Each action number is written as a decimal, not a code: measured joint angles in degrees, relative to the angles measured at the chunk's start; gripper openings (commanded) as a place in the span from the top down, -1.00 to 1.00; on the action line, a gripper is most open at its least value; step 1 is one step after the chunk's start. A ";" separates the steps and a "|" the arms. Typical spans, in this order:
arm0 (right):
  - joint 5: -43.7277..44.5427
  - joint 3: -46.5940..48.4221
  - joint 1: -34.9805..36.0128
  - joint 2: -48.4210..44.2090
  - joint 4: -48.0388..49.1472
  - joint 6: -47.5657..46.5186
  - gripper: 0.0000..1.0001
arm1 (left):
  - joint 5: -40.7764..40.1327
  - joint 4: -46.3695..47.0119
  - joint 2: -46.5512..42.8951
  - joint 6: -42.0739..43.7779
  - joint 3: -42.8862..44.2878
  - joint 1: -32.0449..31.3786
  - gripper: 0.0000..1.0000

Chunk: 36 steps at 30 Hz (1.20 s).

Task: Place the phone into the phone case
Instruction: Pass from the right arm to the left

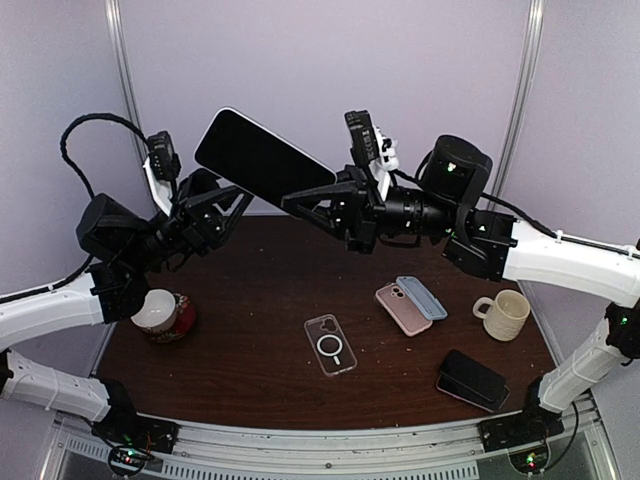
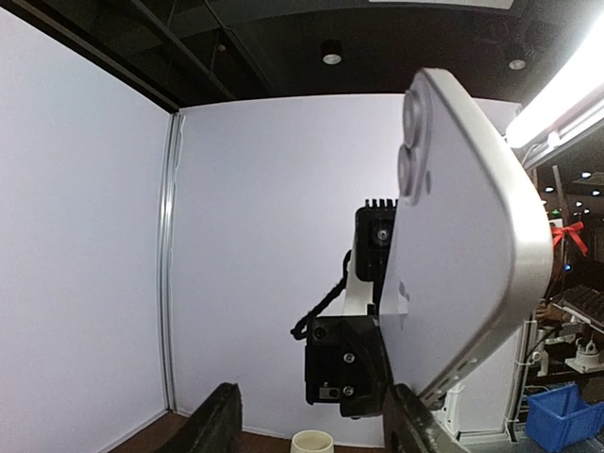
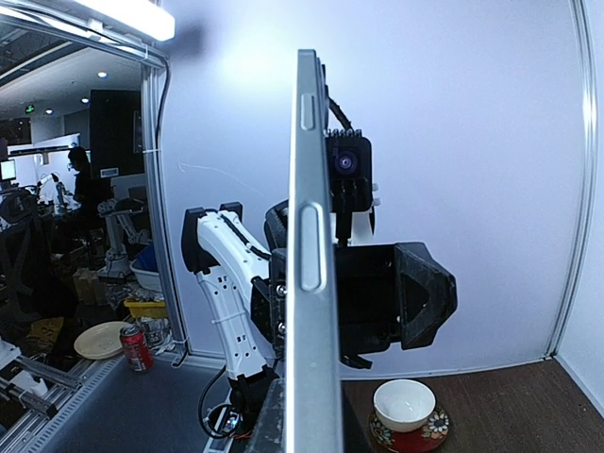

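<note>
The phone (image 1: 262, 158), black screen up, is held high in the air by my right gripper (image 1: 305, 200), which is shut on its lower right end. The right wrist view shows the phone edge-on (image 3: 309, 236), clamped between my right gripper's (image 3: 304, 415) fingers. My left gripper (image 1: 225, 205) is open just below the phone's left part. In the left wrist view the phone's white back (image 2: 462, 245) with two lenses lies against the right finger (image 2: 408, 420) of my left gripper (image 2: 311, 425), not between the jaws. The clear phone case (image 1: 330, 343) lies flat on the table's middle.
A pink case (image 1: 403, 307) and a blue case (image 1: 421, 297) lie right of the clear one. A cream mug (image 1: 503, 314) stands at the right, a second dark phone (image 1: 472, 380) near the front right. A white bowl on a red saucer (image 1: 160, 313) sits at the left.
</note>
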 measured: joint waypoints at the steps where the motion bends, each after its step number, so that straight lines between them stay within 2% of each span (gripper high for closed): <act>1: -0.09 0.00 0.00 0.00 0.00 -0.09 1.00 | 0.37 0.79 0.17 -0.26 0.00 -0.09 -0.04; 11: -2.60 1.77 0.85 -0.11 -2.05 -1.88 1.00 | 4.83 0.55 0.31 2.95 0.00 -1.73 -0.13; 15: -1.11 2.71 0.33 -0.37 -4.68 -3.48 1.00 | 6.29 -1.36 -1.66 5.95 -0.59 -2.80 -0.29; 20: -0.33 2.71 0.02 -0.44 -7.04 -3.87 1.00 | 6.03 -1.95 -2.99 7.74 -0.61 -2.93 -0.31; 22: -0.37 2.71 0.02 -0.44 -7.50 -3.85 1.00 | 6.05 -1.90 -2.21 7.63 -0.24 -2.93 -0.15; 25: -0.42 2.71 0.02 -0.44 -8.11 -3.87 1.00 | 6.01 -1.81 -0.61 6.45 0.57 -2.93 0.32; 31: -0.50 2.84 0.02 -0.44 -11.10 -5.33 1.00 | 5.86 -1.31 0.61 4.13 0.98 -2.93 0.99; 33: -0.70 3.41 0.02 -0.44 -12.52 -7.19 0.98 | 5.51 -1.70 0.61 2.99 0.98 -2.93 1.00; 36: -0.22 4.61 -0.07 -0.57 -15.52 -9.60 0.07 | 4.79 -2.19 0.52 2.54 0.96 -3.02 1.00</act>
